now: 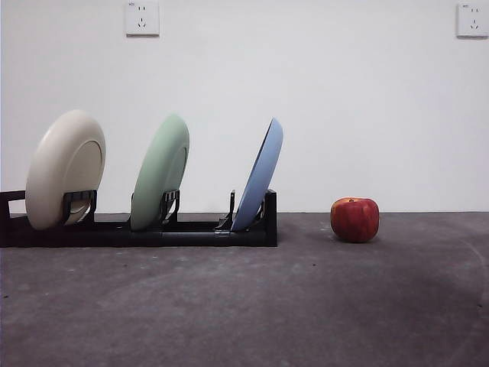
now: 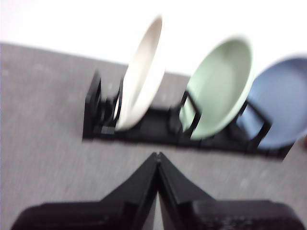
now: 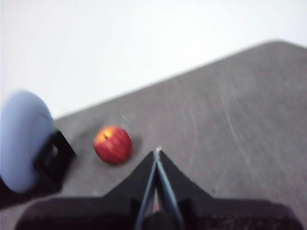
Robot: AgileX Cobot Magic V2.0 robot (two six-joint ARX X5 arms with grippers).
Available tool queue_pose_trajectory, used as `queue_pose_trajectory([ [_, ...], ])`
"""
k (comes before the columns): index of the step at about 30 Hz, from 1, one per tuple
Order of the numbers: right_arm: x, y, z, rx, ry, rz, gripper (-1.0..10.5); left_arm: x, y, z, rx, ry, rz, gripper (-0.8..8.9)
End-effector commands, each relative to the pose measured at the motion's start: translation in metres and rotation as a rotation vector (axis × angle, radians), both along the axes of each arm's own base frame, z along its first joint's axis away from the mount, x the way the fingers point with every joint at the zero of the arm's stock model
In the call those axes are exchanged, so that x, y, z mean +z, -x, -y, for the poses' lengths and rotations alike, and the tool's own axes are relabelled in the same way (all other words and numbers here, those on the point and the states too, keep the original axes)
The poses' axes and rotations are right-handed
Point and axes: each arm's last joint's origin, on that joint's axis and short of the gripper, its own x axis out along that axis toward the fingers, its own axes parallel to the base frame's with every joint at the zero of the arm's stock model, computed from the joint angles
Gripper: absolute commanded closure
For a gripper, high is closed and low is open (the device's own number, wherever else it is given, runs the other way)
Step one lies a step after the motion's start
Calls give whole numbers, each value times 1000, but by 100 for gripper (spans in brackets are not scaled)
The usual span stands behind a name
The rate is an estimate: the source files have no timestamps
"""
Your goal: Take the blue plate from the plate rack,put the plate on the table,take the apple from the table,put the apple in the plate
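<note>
blue plate [image 1: 261,174]: periwinkle, on edge, tilted, in end slot of plate rack | plate rack [image 1: 191,232]: long, low, black, on table | apple [image 1: 354,219]: red, upright, on table [image 1: 306,306], near rack's end, apart from it

Hidden, cropped and blurred parts

Both wrist views were soft with blur. In the left wrist view the matte periwinkle-blue round plate [image 2: 280,112] was cut by the picture's edge, its lower rim hidden behind the long low black pronged rack [image 2: 158,127]. In the front view the rack [image 1: 191,233] ran off the edge beside the cream plate [image 1: 65,168]. In the right wrist view the blue plate was again cropped.
</note>
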Motion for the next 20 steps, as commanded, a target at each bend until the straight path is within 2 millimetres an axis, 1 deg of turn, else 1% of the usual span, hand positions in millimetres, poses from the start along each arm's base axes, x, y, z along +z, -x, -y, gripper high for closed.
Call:
queue_pose_trajectory([
  [1, 17, 2, 0, 4, -21, 17, 954, 21, -1, 0, 8, 42, 17, 820],
  [6, 47, 1, 0, 7, -26, -40, 954, 57, -11, 0, 8, 42, -15, 820],
  [11, 79, -5, 0, 4, -38, -211, 953, 89, -30, 0, 9, 41, -94, 818],
  [14, 94, -13, 1, 4, -46, -315, 946, 104, -44, 0, -4, 45, -146, 818],
  [20, 116, -32, 2, 1, -58, -473, 946, 127, -72, 3, -117, 75, -259, 818],
])
